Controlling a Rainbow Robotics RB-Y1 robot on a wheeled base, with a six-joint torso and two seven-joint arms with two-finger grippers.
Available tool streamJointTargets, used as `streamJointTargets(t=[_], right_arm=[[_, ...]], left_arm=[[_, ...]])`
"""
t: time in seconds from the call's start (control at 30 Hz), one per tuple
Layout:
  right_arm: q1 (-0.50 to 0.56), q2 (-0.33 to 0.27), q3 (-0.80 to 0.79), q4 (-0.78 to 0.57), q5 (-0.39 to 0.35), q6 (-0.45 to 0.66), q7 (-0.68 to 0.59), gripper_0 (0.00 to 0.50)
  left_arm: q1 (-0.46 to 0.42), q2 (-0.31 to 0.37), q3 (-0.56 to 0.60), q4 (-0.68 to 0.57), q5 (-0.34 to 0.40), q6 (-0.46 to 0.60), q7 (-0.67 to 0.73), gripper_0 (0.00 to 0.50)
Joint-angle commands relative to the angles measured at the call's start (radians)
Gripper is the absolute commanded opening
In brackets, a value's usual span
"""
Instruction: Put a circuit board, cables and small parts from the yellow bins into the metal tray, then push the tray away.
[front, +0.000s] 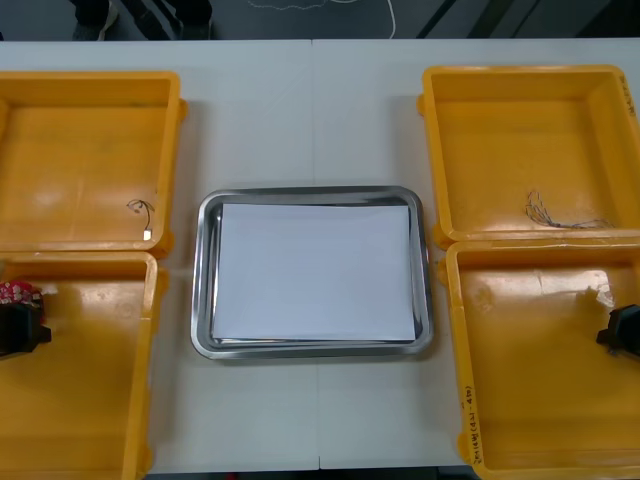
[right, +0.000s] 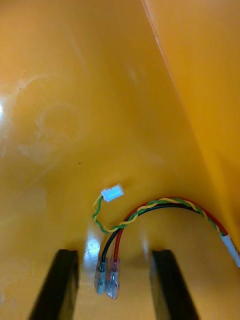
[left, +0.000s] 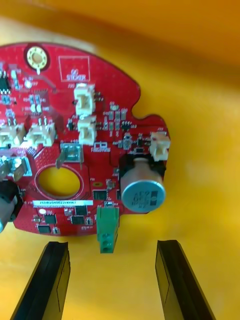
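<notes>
In near bins (front: 90, 400), left pincer (left: 112, 244) facing circuit board (left: 75, 125), right pincer (right: 115, 252) straddling cable (right: 165, 204)

Light table (front: 300, 110), dark floor (front: 500, 18) beyond
You see a seam (front: 318, 410) down the table's middle and a white cord (front: 391, 20) on the floor.

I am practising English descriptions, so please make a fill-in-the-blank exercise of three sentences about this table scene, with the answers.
1. Inside, the shiny rectangular metal tray is coloured ____.
2. The left hand faces a round ____ circuit board in a yellow plastic bin.
3. The right hand is ____, not shut, with a twisted red, black and yellow cable ending between its black fingers.
Missing words: white; red; open.
</notes>
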Motion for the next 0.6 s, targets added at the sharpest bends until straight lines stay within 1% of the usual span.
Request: streamJointTargets(t=[0.03,0.1,0.4,0.47,0.6], right_arm=[[0.019,0.012,0.010,-0.001,0.000,-0.008,-0.066,0.050],[0.017,0.012,0.012,-0.001,-0.002,-0.008,-0.066,0.000],[0.002,0.002,0.010,-0.005,-0.031,0.009,-0.066,0.000],[-0.003,-0.005,0.010,-0.016,-0.039,0.023,-0.068,0.000],[-0.018,-0.023,0.010,-0.062,-0.053,0.088,-0.072,0.000]], left_arm=[[-0.037,-0.012,-0.010,0.004,-0.018,-0.012,-0.159,0.500],[-0.041,-0.012,-0.010,0.012,-0.018,-0.012,-0.162,0.500],[-0.058,-0.012,-0.011,0.041,-0.016,-0.024,-0.182,0.500],[-0.060,-0.012,-0.010,0.041,-0.016,-0.024,-0.183,0.500],[-0.061,-0.012,-0.010,0.041,-0.016,-0.024,-0.183,0.500]])
